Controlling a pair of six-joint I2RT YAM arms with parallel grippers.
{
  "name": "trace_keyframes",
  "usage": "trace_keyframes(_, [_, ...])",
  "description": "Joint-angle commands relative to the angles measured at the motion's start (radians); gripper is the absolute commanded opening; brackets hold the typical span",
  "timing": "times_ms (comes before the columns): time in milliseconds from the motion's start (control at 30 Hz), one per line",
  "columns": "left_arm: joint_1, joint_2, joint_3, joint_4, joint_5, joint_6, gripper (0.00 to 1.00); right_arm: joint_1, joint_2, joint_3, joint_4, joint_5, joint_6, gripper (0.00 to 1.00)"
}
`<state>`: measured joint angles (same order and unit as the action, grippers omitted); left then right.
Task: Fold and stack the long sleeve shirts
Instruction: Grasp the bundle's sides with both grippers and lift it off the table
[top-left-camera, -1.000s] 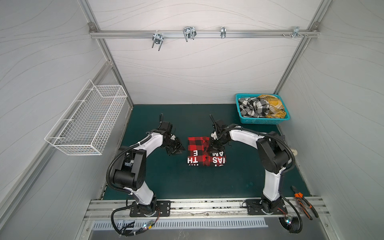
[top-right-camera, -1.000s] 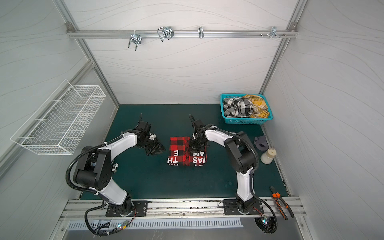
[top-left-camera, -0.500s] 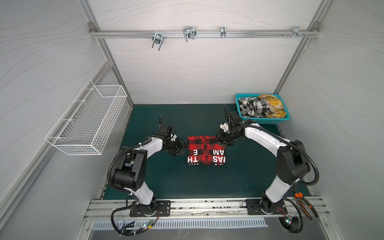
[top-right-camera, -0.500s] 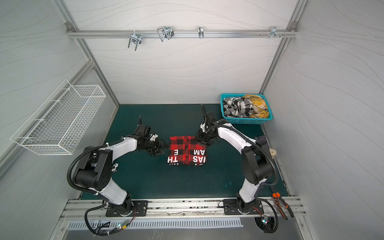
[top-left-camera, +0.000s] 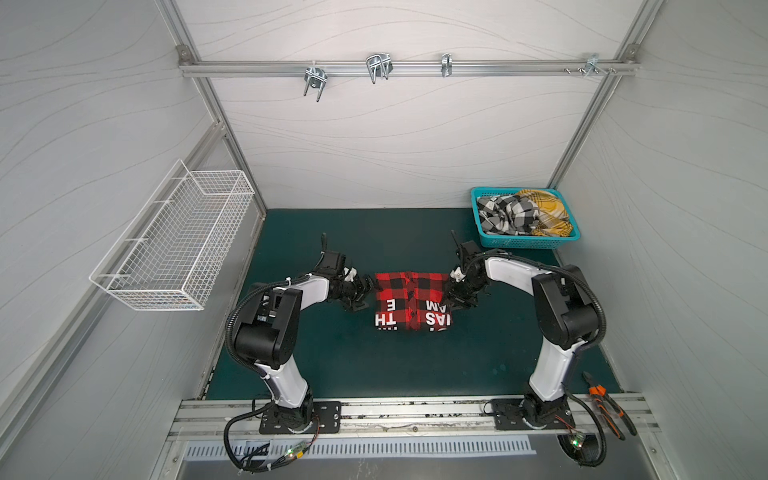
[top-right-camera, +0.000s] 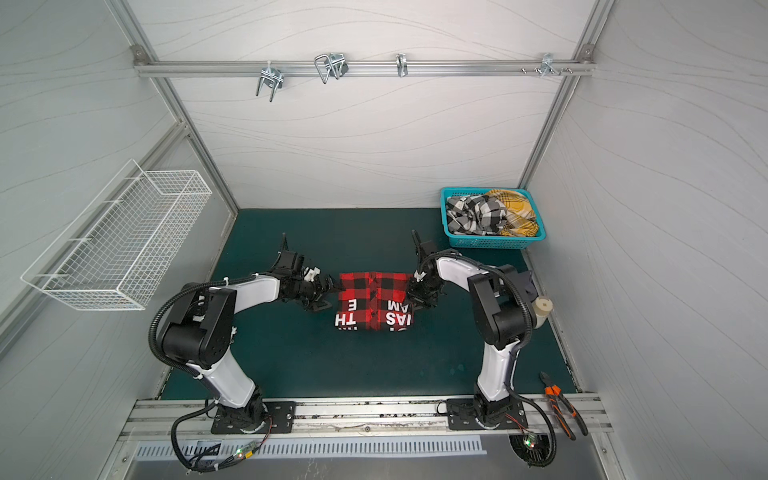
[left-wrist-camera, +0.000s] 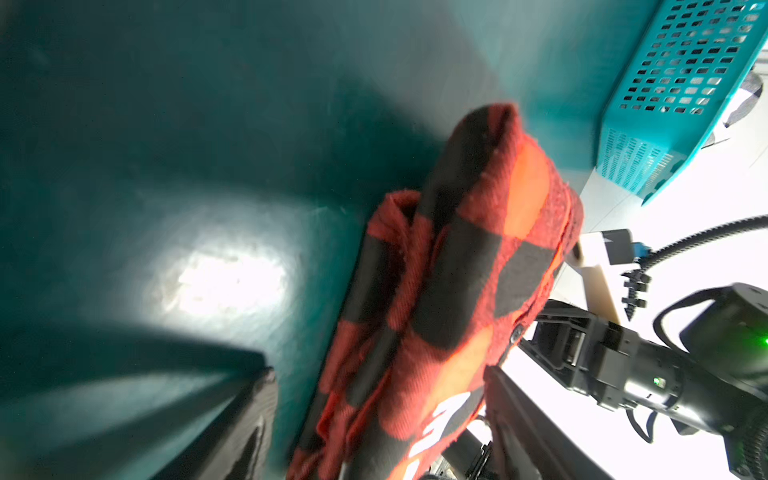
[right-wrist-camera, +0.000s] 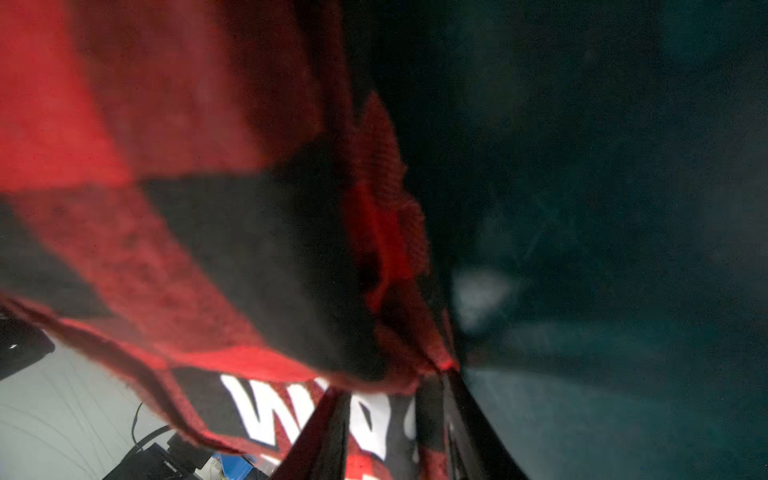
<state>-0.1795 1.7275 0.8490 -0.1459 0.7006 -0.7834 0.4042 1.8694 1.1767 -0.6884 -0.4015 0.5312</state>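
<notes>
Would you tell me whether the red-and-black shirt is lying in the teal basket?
No, the red-and-black shirt lies folded on the green mat, apart from the teal basket.

White wavy-lined walls (top-left-camera: 395, 145) enclose a dark green mat (top-left-camera: 374, 365) — aluminium rail (top-left-camera: 498, 67) with hooks (top-left-camera: 378, 68) overhead.

Red shirt (right-wrist-camera: 187, 249) blurry, edge-cropped, R wrist.
</notes>
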Motion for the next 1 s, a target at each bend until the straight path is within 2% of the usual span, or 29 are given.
trace_keyframes(0, [-0.015,0.042,-0.021,0.082,-0.008,-0.04,0.79,-0.009,0.02,-0.004,-0.014,0.015,-0.027,0.38])
trace_keyframes(433, [-0.077,0.232,0.041,0.172,0.013,-0.064,0.68,-0.011,0.059,-0.011,-0.014,0.009,-0.019,0.33])
trace_keyframes(633, [-0.098,0.219,0.049,0.239,0.051,-0.119,0.45,-0.011,0.076,-0.017,0.006,-0.006,-0.008,0.31])
trace_keyframes(900, [-0.133,0.123,0.131,0.198,0.07,-0.162,0.23,-0.011,0.042,-0.023,0.005,-0.027,0.0,0.3])
trace_keyframes(967, [-0.135,0.108,0.153,0.174,0.069,-0.163,0.12,-0.011,0.019,-0.024,-0.003,-0.031,0.003,0.29])
